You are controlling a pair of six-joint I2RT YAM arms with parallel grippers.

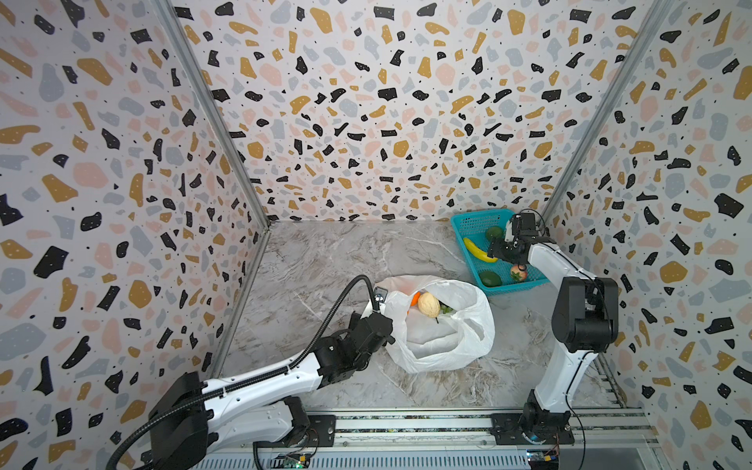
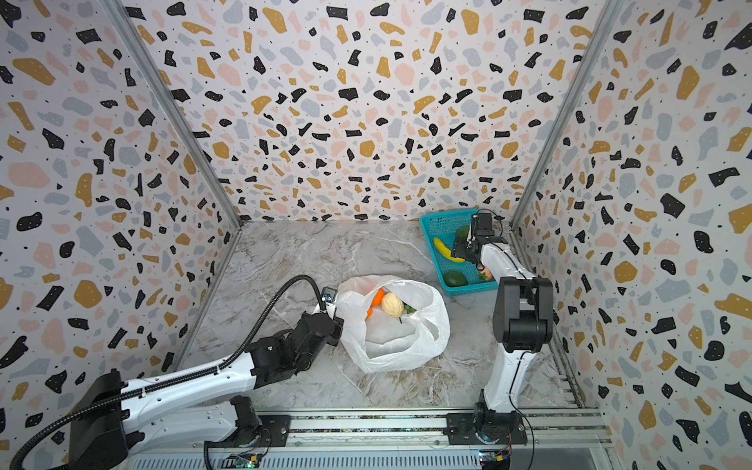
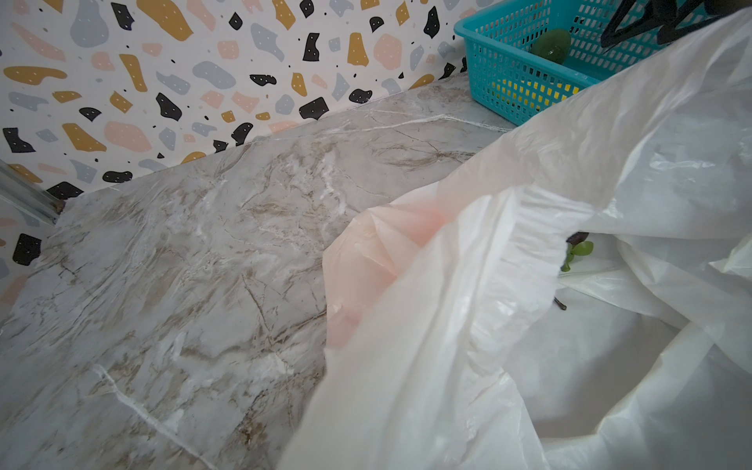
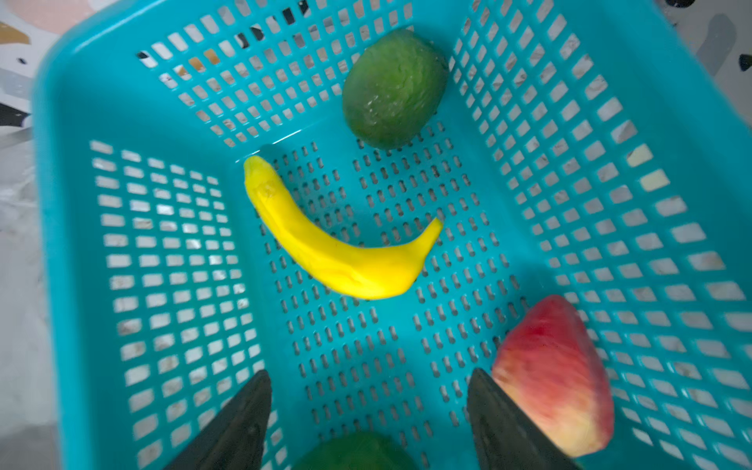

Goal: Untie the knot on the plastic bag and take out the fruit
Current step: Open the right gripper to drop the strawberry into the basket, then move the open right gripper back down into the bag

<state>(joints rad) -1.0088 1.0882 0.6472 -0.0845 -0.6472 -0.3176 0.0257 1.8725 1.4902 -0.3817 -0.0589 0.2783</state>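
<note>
1. In both top views the plastic bag (image 1: pixel 443 346) (image 2: pixel 407 350) lies mid-table (image 1: pixel 325 260), its mouth gaping upward. I see no knot anywhere, so I judge the untying done. My left fingers (image 1: pixel 379 303) are pinched together on the bag's left rim, and I reckon that keeps the mouth propped open for the other arm. An orange (image 1: pixel 414 299) and a knobbly beige ball (image 1: pixel 429 305) sit inside, touching, at the far side of the opening.
2. In the same views my right fingers (image 1: pixel 498 252) hang over the teal basket (image 1: pixel 472 223) in the far right corner, well apart from the bag. The basket holds a banana (image 1: pixel 479 250), a green ball (image 1: pixel 494 233), a dark green oval (image 1: pixel 490 278) and a red-pink piece (image 1: pixel 519 272), so it serves as the drop-off.
3. In the left wrist view my own fingers are hidden. Thin plastic drapes across the right and lower part of the view, which fits a pinch on the rim. A green sprig (image 3: pixel 578 250) peeks through the mouth.
4. In the right wrist view my fingers (image 4: pixel 500 423) stand apart with nothing between them. The red-pink piece (image 4: pixel 557 374) lies free on the basket floor just beside one. I judge this the release end of a trip, with the orange and the beige ball left to fetch.
</note>
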